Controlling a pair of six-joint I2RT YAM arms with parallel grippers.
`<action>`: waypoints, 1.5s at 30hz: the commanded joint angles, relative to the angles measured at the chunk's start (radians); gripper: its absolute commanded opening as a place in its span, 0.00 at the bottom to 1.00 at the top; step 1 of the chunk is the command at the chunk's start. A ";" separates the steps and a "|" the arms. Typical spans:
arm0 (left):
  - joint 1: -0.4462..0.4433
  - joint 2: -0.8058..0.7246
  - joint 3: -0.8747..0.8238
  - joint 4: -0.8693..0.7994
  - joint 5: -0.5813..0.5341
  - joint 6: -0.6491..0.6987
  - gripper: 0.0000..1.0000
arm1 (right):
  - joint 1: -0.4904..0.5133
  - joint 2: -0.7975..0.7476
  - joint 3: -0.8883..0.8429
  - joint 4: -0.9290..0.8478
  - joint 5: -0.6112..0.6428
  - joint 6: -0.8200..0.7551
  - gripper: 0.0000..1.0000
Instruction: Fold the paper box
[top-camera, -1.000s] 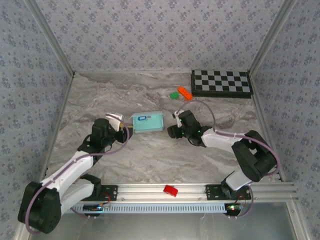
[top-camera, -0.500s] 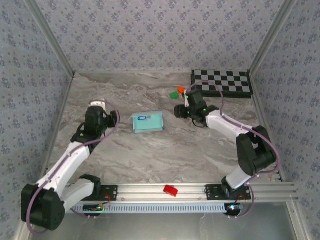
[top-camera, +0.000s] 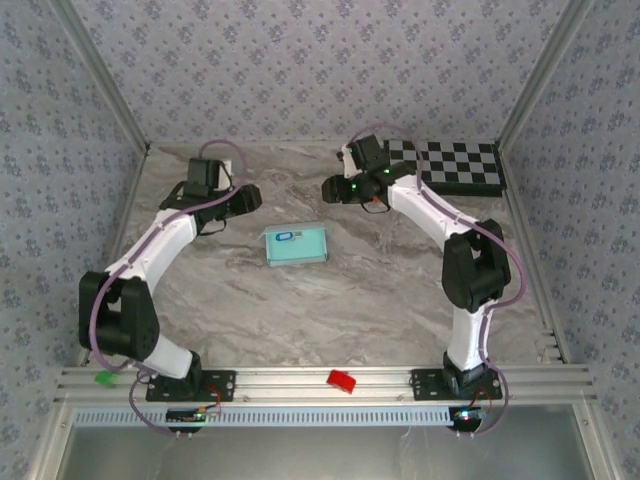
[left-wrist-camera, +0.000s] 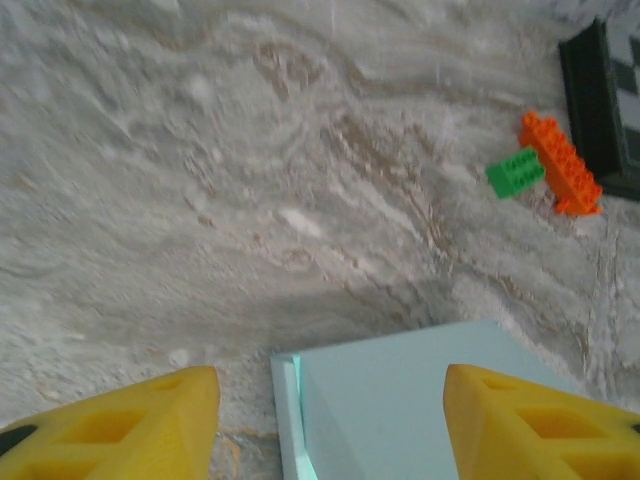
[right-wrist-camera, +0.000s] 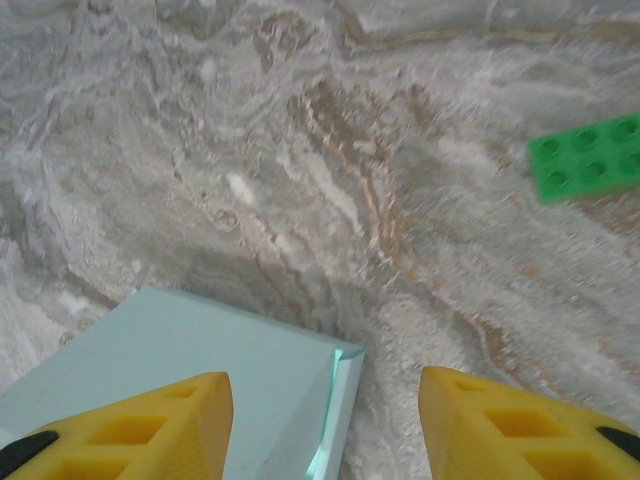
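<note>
Both arms have swung off toward the far wall since a second ago, and the paper box (top-camera: 296, 245) has not shifted.

Left fingers (left-wrist-camera: 150, 425): apart, nothing held. In the left wrist view the box's pale aqua panel and one corner lie below and between the two yellow tips. In the top view these fingers are raised and clear of the box.

Right fingers (right-wrist-camera: 140, 425): apart, nothing held. In the right wrist view one tip overlaps the box's corner and the other hangs over bare tabletop (right-wrist-camera: 300, 150).

Box: open and lying flat on the tabletop, with a small blue tag inside. It sits between the two sets of fingers and nearer the arm bases than either.

Green brick (right-wrist-camera: 590, 155): ahead of the right fingers, flat on the tabletop. The left wrist view shows it just beside an orange brick (left-wrist-camera: 560, 165), which lies close to the edge of the checkerboard (top-camera: 455, 165).

Red brick (top-camera: 342, 380): on the metal rail between the arm bases, well apart from both sets of fingers
</note>
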 joint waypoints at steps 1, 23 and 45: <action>-0.012 0.032 0.036 -0.055 0.094 -0.021 0.60 | 0.013 0.040 0.044 -0.083 -0.056 0.019 0.54; -0.058 0.148 -0.084 -0.052 0.106 -0.022 0.53 | 0.066 0.104 -0.040 -0.078 -0.075 0.011 0.54; -0.089 0.175 -0.183 -0.008 0.063 -0.051 0.51 | 0.099 0.164 -0.109 -0.054 -0.025 0.013 0.45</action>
